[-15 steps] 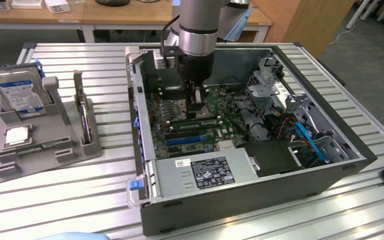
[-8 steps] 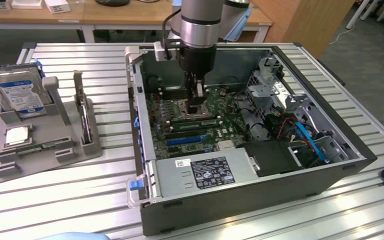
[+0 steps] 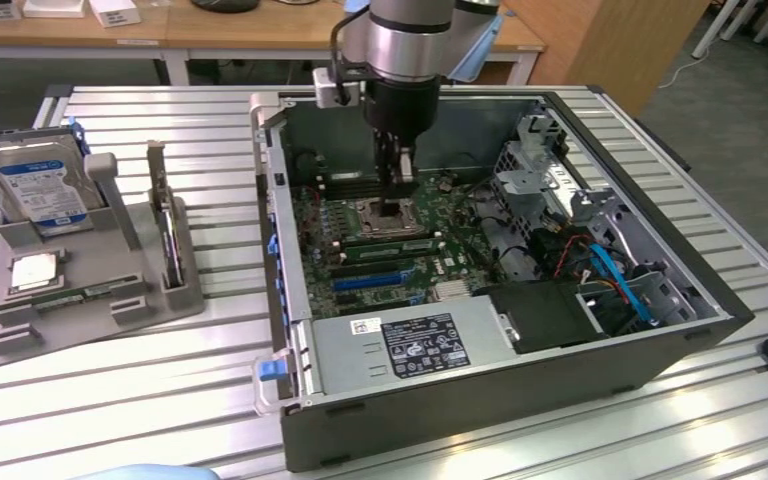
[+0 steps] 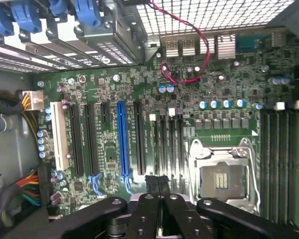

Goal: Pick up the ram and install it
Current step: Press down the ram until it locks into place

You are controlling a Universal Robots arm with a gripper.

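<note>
My gripper (image 3: 398, 188) hangs inside the open computer case (image 3: 704, 330), low over the motherboard (image 3: 371, 270) and just above the empty CPU socket (image 3: 387, 215). Its fingers are shut, and I can make out nothing held between them. In the wrist view the shut gripper (image 4: 157, 183) sits over the memory slots (image 4: 168, 144) beside the CPU socket (image 4: 222, 174). The ram (image 3: 84, 294), a narrow green stick, lies in the front groove of the grey holder (image 3: 37, 330) at the exterior view's left, well away from the gripper.
The grey holder also carries a hard drive (image 3: 35, 182) with a blue-white label, a square silver CPU chip (image 3: 37, 270) and an upright card (image 3: 161, 215). Case walls, a power supply (image 3: 411, 345), a drive cage (image 3: 544, 160) and cables (image 3: 611, 270) surround the motherboard.
</note>
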